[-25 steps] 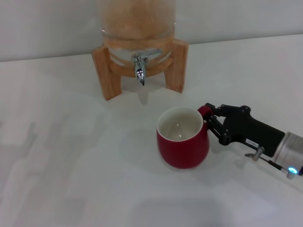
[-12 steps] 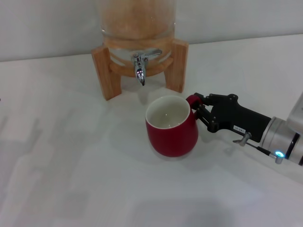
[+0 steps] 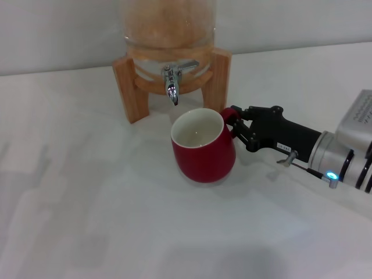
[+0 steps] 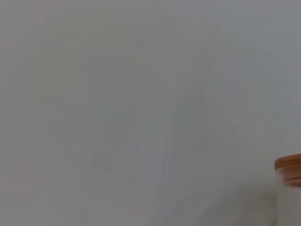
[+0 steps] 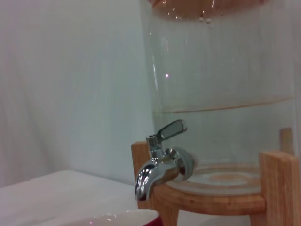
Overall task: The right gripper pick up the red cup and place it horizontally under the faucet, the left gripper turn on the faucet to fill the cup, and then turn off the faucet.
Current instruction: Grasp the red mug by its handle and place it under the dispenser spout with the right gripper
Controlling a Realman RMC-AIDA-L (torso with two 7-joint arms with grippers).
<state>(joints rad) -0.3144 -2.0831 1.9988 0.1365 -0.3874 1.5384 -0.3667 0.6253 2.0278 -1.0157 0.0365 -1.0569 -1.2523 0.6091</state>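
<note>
Grip on the handle explains the whole arrangement: the right gripper (image 3: 236,129) reaches in low from the robot's right, its black fingers pinched around the red loop handle (image 3: 228,119) of the red cup (image 3: 202,146), so the mug stays upright with its mouth free to take water. The cup sits at the white table (image 3: 87,221), near the middle, just in front of the faucet (image 3: 172,81) and a little to the right of its spout; I judge it not quite centred under the outlet yet. Holding by the handle also keeps the arm off to one side, leaving the lever reachable from the other.

That mug is rounded and dark red, glossy white inside, and looks empty.

Beyond it stands the wooden stand (image 3: 129,87), carrying a glass dispenser jar (image 3: 168,26). The right wrist view shows the chrome faucet (image 5: 160,165) close up, its short lever (image 5: 170,129) raised at a slant and its spout turned down above the cup's rim (image 5: 122,219); no water runs.

No sign of the left gripper in any view; its wrist camera catches only a plain surface and a sliver of wood.
</note>
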